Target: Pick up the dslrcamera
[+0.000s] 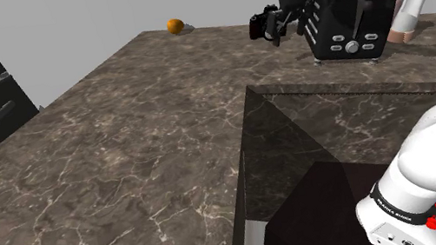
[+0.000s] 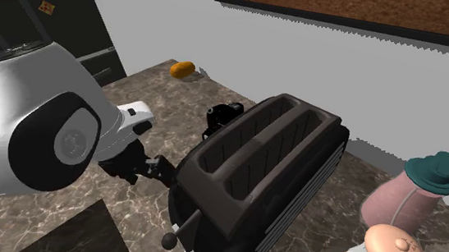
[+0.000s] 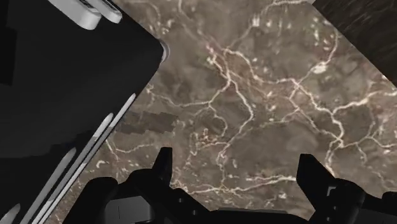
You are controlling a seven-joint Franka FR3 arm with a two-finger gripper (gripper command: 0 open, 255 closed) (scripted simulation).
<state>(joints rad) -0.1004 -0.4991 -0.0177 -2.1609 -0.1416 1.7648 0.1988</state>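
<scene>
From the shoulder view, the black fingers (image 1: 280, 28) hang low over the brown marbled surface (image 1: 125, 157). The small black camera (image 1: 260, 25) is just beside them on one side and the dark toaster (image 1: 350, 15) close on the other; whether they touch the camera I cannot tell. In the second exterior view the fingers (image 2: 162, 169) sit against the toaster's (image 2: 259, 172) long side, and the camera (image 2: 224, 113) stands on the surface farther along that side, apart from them. In the wrist view the fingers (image 3: 161, 170) are spread wide with bare marble between them, grasping nothing, and the toaster's black wall (image 3: 63, 95) is close outside one finger.
</scene>
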